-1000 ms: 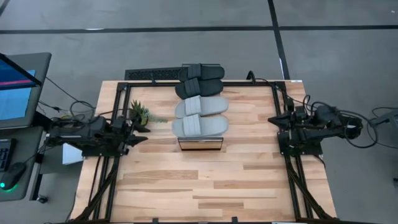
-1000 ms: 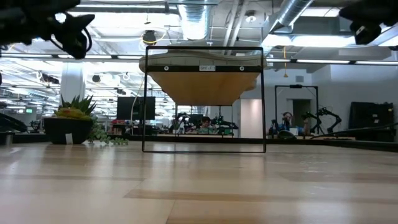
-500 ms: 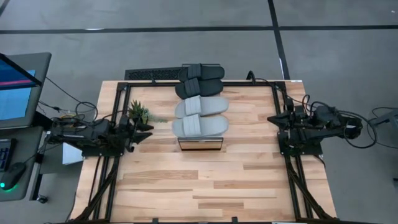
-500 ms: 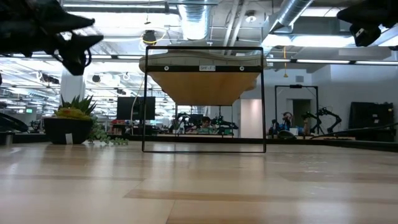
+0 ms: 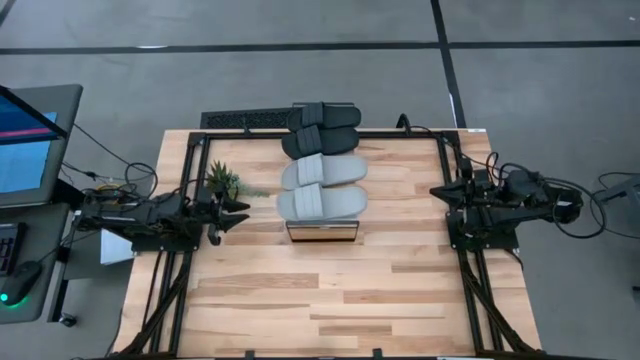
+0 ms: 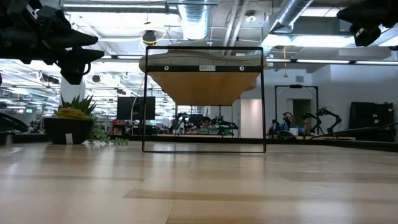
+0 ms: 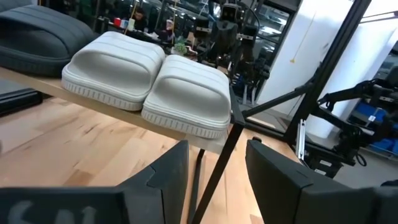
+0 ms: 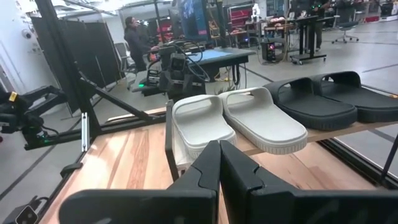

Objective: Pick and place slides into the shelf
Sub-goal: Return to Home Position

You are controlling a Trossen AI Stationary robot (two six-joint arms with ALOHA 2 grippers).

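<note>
Slides: all four lie on the shelf (image 5: 322,233), upper middle of the high view. The two black slides (image 5: 325,116) are toward the top of the frame. The two grey slides (image 5: 322,203) sit below them, the lower one next to the shelf's metal front edge.
Long axis: each slide runs left to right across the frame, and the row of them runs top to bottom along the shelf.
Left pincer (image 5: 238,211): mine, at mid-left of the high view, level with the lower grey slide. My fingers (image 7: 168,177) are spread with a clear gap and hold nothing.
Right pincer (image 5: 437,190): at mid-right, fingers pressed together, also holding nothing.
Bearing: the slides lie to the right of my left pincer and to the left of my right one. I face the short ends of the grey pair from both sides.
Nearer arm: the left, near the shelf but apart from it. The right is well apart.
Next move: I judge the placing done. Pulling straight back toward each frame edge keeps me off the slides.
Around: a plant (image 5: 222,183) just above my left pincer, on the table (image 5: 330,290).
</note>
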